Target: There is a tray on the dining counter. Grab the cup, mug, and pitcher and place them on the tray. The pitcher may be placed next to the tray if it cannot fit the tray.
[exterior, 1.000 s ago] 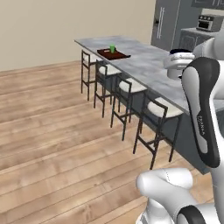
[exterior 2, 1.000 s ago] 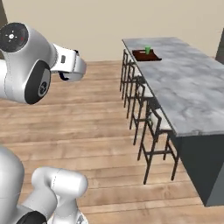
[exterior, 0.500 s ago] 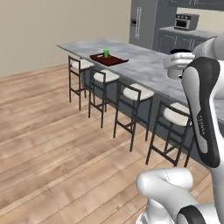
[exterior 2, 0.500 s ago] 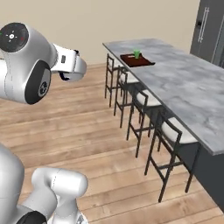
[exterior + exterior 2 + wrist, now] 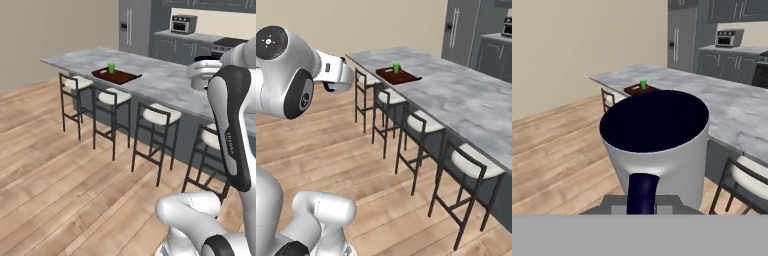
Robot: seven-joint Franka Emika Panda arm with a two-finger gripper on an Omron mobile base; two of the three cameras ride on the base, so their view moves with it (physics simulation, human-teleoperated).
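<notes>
Fingers: clamped on the mug (image 5: 659,150); the tips themselves are hidden under it in the hand view, and the dark handle stands right where they rise.
Gripper (image 5: 643,202): carries the mug upright in the air, rim towards the camera, dark navy inside showing.
Mug elsewhere: in the left base view its light grey body (image 5: 202,76) shows at the end of the white arm, in front of the far long edge of the dining counter (image 5: 165,82).
Arm: rises at the right of the left base view; in the right base view its big white joints stand at the left, well away from the slab.
Dining counter: long grey-white veined marble island running from the far left to the near right; also seen in the right base view (image 5: 466,100) and the hand view (image 5: 732,107).
Tray (image 5: 116,76): dark reddish-brown, flat on the counter near its far left end, close to the stool-side edge; also (image 5: 399,76) and (image 5: 641,90).
Cup (image 5: 111,67): bright green, upright on the tray, towards its far side; also (image 5: 396,66) and (image 5: 643,84).
Stools (image 5: 157,114): a row with pale seats and dark frames along the counter's near edge.
Floor (image 5: 60,180): light wooden planks.
Background: grey cabinets (image 5: 175,45) and a tall fridge (image 5: 132,27) behind the island.
</notes>
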